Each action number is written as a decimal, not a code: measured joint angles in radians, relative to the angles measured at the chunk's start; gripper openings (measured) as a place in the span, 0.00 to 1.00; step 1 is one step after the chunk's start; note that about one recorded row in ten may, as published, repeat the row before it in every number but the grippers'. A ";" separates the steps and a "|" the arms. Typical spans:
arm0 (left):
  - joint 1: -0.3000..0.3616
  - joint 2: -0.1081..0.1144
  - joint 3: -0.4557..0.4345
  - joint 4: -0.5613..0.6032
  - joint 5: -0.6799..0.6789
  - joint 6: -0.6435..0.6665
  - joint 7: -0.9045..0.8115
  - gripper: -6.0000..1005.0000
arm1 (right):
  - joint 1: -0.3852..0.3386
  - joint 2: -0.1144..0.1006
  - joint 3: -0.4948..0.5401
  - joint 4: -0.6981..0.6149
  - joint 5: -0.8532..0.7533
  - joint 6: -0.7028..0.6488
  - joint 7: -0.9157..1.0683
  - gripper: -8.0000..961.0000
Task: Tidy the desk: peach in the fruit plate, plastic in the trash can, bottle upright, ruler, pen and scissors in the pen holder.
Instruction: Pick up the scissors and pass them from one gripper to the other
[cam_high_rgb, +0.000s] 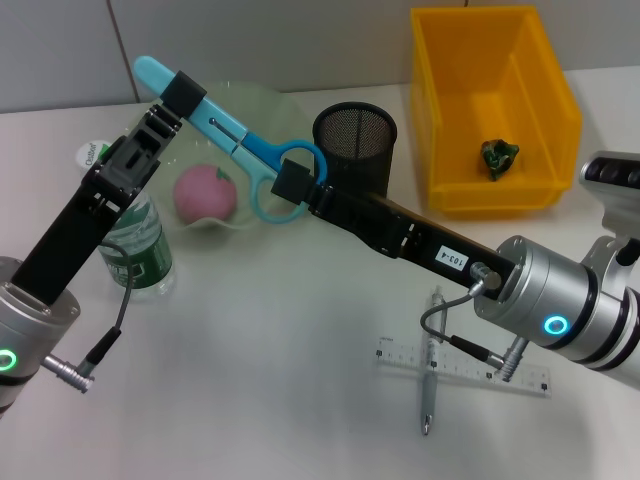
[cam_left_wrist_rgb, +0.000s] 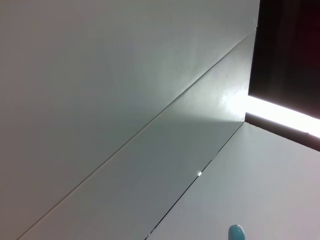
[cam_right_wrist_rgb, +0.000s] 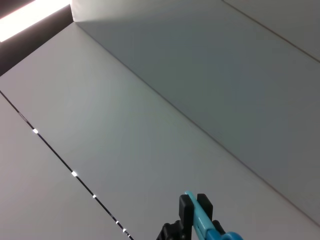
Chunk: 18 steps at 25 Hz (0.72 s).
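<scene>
The blue scissors (cam_high_rgb: 228, 133) hang in the air over the glass fruit plate (cam_high_rgb: 262, 103), held at the blade end only. My left gripper (cam_high_rgb: 183, 97) is shut on the blade end, and my right gripper (cam_high_rgb: 293, 180) is open at the handle ring. The right wrist view shows the scissors (cam_right_wrist_rgb: 205, 225) between black fingers (cam_right_wrist_rgb: 186, 210); their tip (cam_left_wrist_rgb: 236, 233) shows in the left wrist view. The peach (cam_high_rgb: 205, 193) lies in the plate. Behind my left arm the green bottle (cam_high_rgb: 137, 242) stands upright. The ruler (cam_high_rgb: 465, 366) and the pen (cam_high_rgb: 429, 372) lie crossed on the desk.
The black mesh pen holder (cam_high_rgb: 355, 140) stands just right of the scissors' handle. A yellow bin (cam_high_rgb: 540, 190) at the back right holds a crumpled green plastic piece (cam_high_rgb: 498, 156). Both wrist views face the ceiling.
</scene>
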 joint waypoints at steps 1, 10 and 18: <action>0.000 0.000 0.000 0.000 0.000 -0.001 0.000 0.10 | 0.000 0.000 0.000 0.002 -0.001 0.000 0.000 0.82; 0.002 0.000 0.000 0.000 0.000 -0.003 0.003 0.10 | 0.001 0.000 0.000 0.004 -0.005 -0.004 0.001 0.48; 0.003 0.000 0.000 -0.007 0.000 -0.004 0.009 0.10 | 0.003 0.000 0.000 0.004 -0.006 -0.007 0.001 0.44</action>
